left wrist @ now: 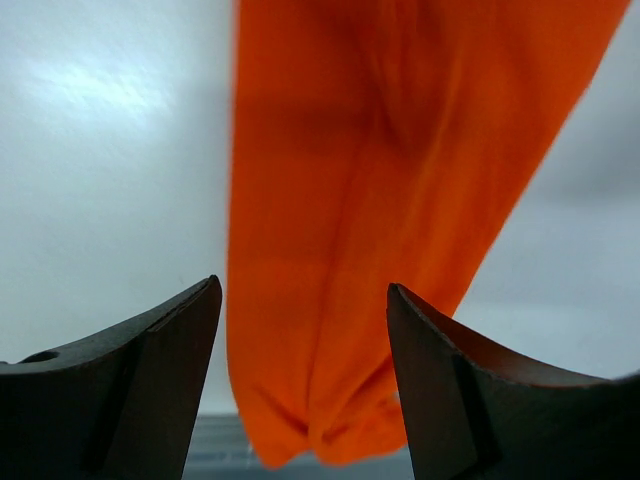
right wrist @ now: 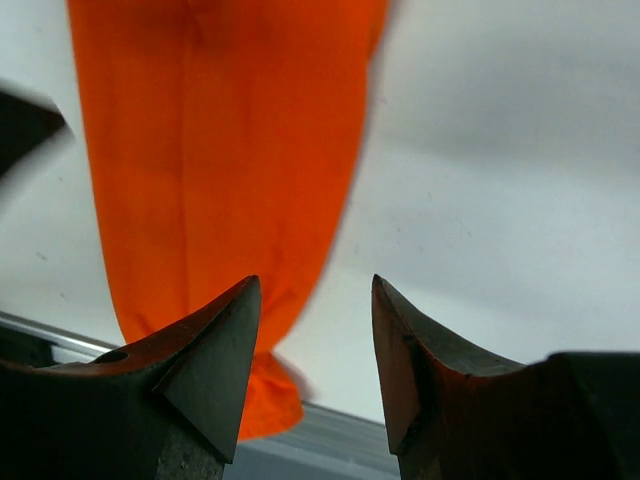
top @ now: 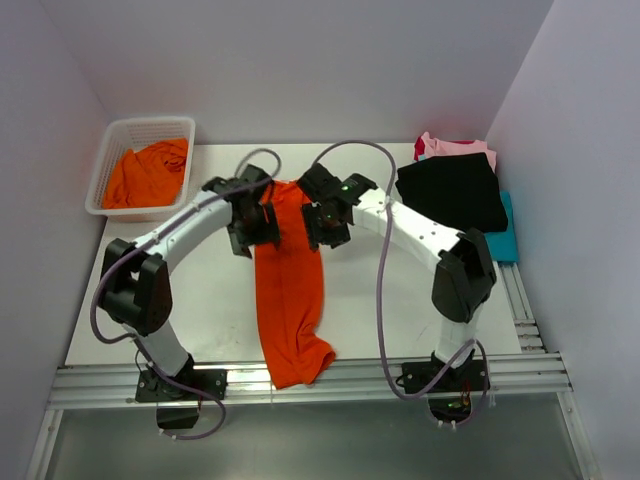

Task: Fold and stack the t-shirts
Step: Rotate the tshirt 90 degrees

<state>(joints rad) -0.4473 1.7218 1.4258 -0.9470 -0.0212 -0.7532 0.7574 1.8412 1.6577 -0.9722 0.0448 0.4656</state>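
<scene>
Arms bent inward | L claw [left wrist: 303, 285], R claw [right wrist: 316, 280] over orange tee [top: 290, 290]

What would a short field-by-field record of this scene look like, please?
shirt being handled: orange t-shirt, a long strip on the table, near end over the front edge
left hand: open, by the shirt's far end
right hand: open, by the shirt's far end
basket: more orange shirts inside
stack at right: black shirt on top, pink shirt and teal shirt under it
</scene>
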